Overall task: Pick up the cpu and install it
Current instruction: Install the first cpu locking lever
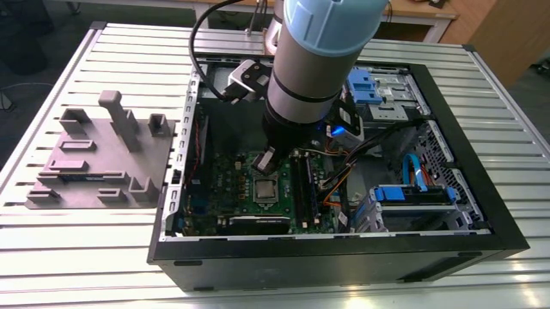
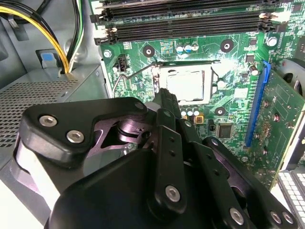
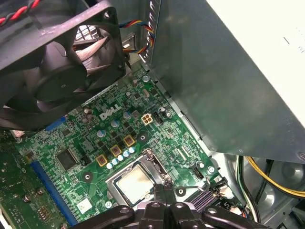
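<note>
Silver-grey metal is what you want to look for: the cpu is a small flat square with a dull shiny top, and it lies seated in the socket frame on the green motherboard. In the first wrist view you see the same chip lying flat and square inside the frame, with the frame's thin lever wire running off to one side in the second wrist view.

Your gripper sits nearest the camera in both wrist views, a mass of black linkage and bolts. Its two fingers are pressed together into one narrow tip with nothing between them. That tip hangs just beside the edge of the cpu, above the frame's rim; you cannot tell from these views whether it touches the metal.

In the exterior view the arm reaches down into the open computer case, and the gripper hovers just above the cpu at the middle of the board. Past the socket lie the long black memory slots. Farther off, a black fan leans over the board's corner, and yellow cables run by the grey power supply box. On the exterior view's left a grey fixture plate rests on the slatted table.
</note>
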